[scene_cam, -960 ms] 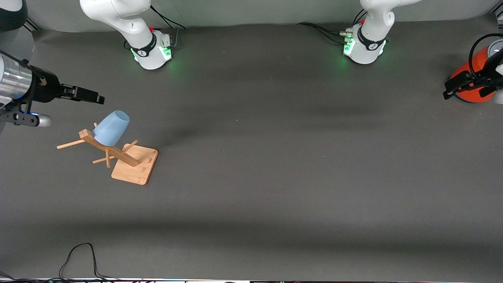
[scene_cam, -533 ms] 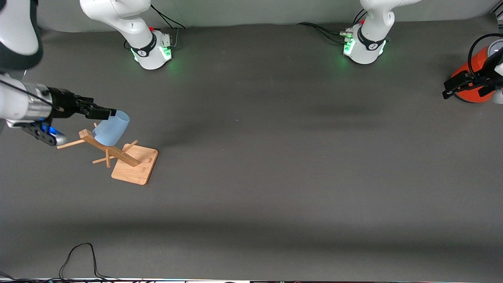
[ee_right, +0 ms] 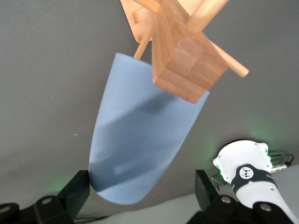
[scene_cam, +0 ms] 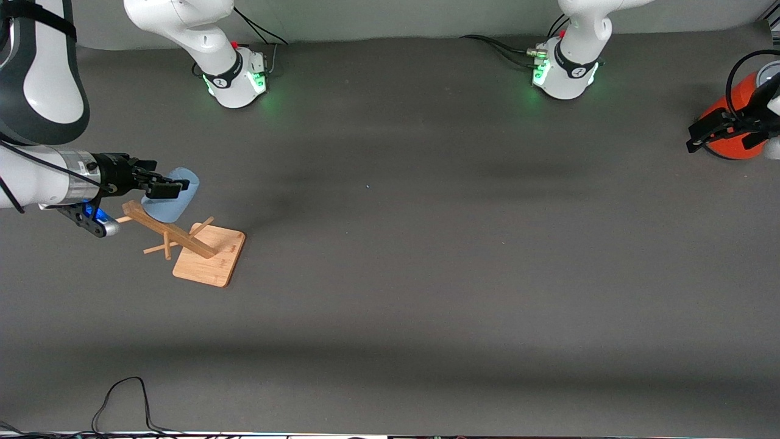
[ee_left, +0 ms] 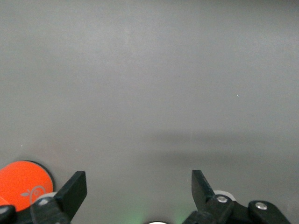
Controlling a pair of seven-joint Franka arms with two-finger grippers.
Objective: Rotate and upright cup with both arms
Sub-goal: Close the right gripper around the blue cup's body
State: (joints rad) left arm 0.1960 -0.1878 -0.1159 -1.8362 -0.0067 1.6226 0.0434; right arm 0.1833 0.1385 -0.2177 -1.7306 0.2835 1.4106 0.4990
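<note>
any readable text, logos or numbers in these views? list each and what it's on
No readable words or numbers in any view.
Orange-red cylinder: a small fruit-shaped logo on its top, no legible lettering.
Right arm's base: a round emblem on the black band, a symbol only, no text.
Left arm's base: the same kind of emblem, too small to read.
Wooden base: faint marks, too small to read.

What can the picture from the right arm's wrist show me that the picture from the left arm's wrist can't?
Only the right wrist view shows the light-blue cup hung on a wooden peg rack, between the open fingers of the right pincer, plus a green-lit arm base. Only the left wrist view shows the orange-red cylinder beside the open left pincer, which waits over bare tabletop. Both show the dark grey table.
</note>
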